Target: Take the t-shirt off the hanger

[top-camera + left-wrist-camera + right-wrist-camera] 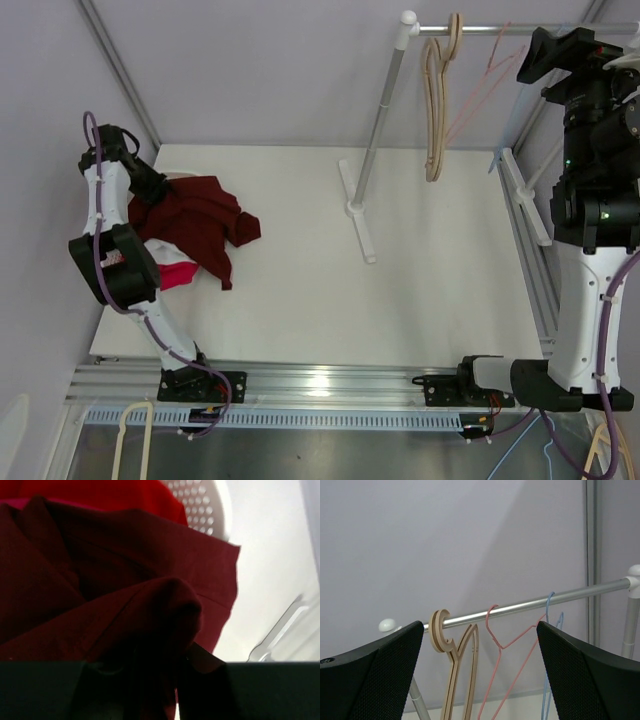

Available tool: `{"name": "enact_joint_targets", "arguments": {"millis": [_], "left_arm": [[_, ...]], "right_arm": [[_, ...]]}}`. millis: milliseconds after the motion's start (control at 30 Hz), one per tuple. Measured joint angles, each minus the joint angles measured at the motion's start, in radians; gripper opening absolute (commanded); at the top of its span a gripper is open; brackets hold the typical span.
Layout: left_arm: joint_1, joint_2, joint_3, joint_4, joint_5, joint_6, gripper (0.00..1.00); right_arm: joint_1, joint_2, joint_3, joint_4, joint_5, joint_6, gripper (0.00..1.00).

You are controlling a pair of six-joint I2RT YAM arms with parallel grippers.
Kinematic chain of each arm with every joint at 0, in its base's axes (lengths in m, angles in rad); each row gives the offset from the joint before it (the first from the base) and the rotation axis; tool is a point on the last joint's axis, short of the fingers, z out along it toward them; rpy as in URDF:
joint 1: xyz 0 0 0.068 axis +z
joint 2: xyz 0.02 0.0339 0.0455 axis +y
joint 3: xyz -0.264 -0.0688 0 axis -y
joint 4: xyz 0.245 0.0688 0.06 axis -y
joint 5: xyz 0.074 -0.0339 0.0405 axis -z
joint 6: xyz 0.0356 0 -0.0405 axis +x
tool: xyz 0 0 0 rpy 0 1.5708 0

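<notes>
T-shirt [195, 222], dark red, is off the hanger and bunched at the worktop's [400, 300] left side, partly over a white basket [200, 505]. Left fingers [270, 690] sit in a fold; can't tell if clamped or letting go. To finish well: spread fully, lift straight up, don't snag cloth. Right fingers [375, 675] are wide apart and hold nothing, up by the rail [530, 605] and the bare wooden hanger [434, 110].

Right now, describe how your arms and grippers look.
Left arm and right arm: white shells, black joints, a purple cable running along each. The right arm shows small green lights. The right gripper has broad black fingers with a fine dotted texture.
</notes>
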Motion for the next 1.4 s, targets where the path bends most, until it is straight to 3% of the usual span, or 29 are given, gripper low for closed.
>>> {"name": "enact_joint_targets", "arguments": {"millis": [367,533,700,800,900,933,1233,1400], "left_arm": [[0.0,0.081,-0.033,-0.01,0.129,0.068,0.32],[-0.004,0.074,-0.029,-0.018,0.108,0.091,0.71],[-0.014,0.034,0.0,-0.061,0.034,0.095,0.74],[-0.02,-0.026,0.014,-0.087,-0.025,0.097,0.76],[-0.029,-0.111,0.034,-0.102,-0.085,0.099,0.85],[-0.034,-0.143,0.044,-0.1,-0.099,0.1,0.99],[-0.151,-0.478,0.128,-0.029,-0.176,0.145,0.99],[-0.229,-0.721,-0.027,0.068,-0.113,0.156,0.99]], "right_arm": [[0.0,-0.011,-0.049,-0.02,-0.048,0.04,0.99],[0.0,-0.011,-0.062,-0.038,-0.065,0.055,0.99],[0.0,-0.013,-0.064,-0.039,-0.074,0.056,0.99],[0.0,-0.013,-0.067,-0.039,-0.086,0.059,0.99],[0.0,-0.012,-0.068,-0.04,-0.096,0.063,0.99],[0.0,-0.012,-0.068,-0.04,-0.098,0.063,0.99],[0.051,-0.007,-0.071,-0.056,-0.161,0.063,1.0],[0.122,-0.013,-0.126,-0.081,-0.197,0.069,0.99]]}}
